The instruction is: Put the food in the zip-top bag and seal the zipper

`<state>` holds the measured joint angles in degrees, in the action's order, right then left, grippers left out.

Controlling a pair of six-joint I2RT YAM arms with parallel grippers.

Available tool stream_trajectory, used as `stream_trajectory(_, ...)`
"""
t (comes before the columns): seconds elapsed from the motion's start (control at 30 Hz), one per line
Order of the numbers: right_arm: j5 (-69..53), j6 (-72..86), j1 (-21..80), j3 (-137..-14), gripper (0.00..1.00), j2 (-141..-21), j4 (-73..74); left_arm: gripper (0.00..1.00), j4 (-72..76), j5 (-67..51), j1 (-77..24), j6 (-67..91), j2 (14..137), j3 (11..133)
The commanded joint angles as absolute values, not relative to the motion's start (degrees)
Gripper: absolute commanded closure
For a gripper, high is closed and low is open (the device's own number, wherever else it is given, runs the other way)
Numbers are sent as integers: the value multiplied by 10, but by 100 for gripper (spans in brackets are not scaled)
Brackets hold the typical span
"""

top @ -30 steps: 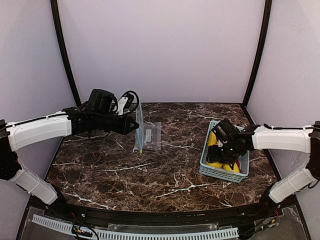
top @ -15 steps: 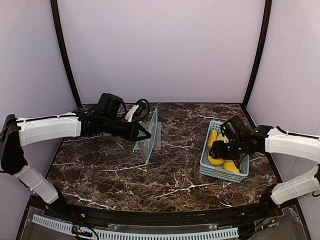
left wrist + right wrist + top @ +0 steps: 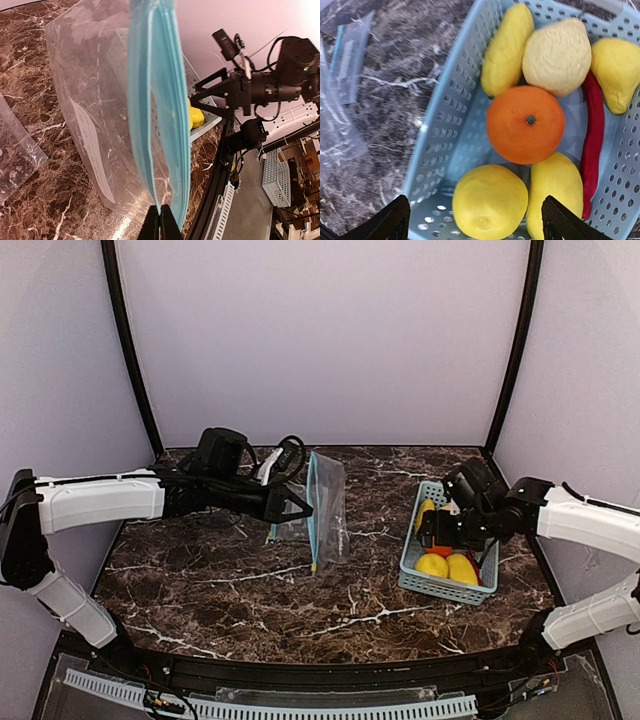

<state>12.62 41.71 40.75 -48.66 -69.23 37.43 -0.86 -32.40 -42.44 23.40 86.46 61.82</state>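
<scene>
While the left gripper pinches the blue zipper edge of the zip-top bag, fingers pressed together and the bag held up edge-on near the middle of the marble table, the right gripper hangs spread wide over the pale blue basket at three o'clock. All the food lies in that basket: an orange in the middle, a red chili at its three o'clock, yellow fruits around them.
</scene>
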Motion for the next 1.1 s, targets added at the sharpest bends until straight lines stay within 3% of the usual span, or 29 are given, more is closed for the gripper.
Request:
stream_trajectory(0.0,166,427,460,-556,14,-668,393,99,-18,-299,-425,246,869,606)
stream_trajectory(0.3,127,424,573,-661,35,-769,291,99,-26,-285,-432,238,874,607)
stream_trajectory(0.6,172,387,640,-762,41,-872,225,99,-32,-278,-434,235,874,608)
stream_trajectory(1.07,224,356,641,-839,60,-976,212,99,-33,-277,-436,233,872,607)
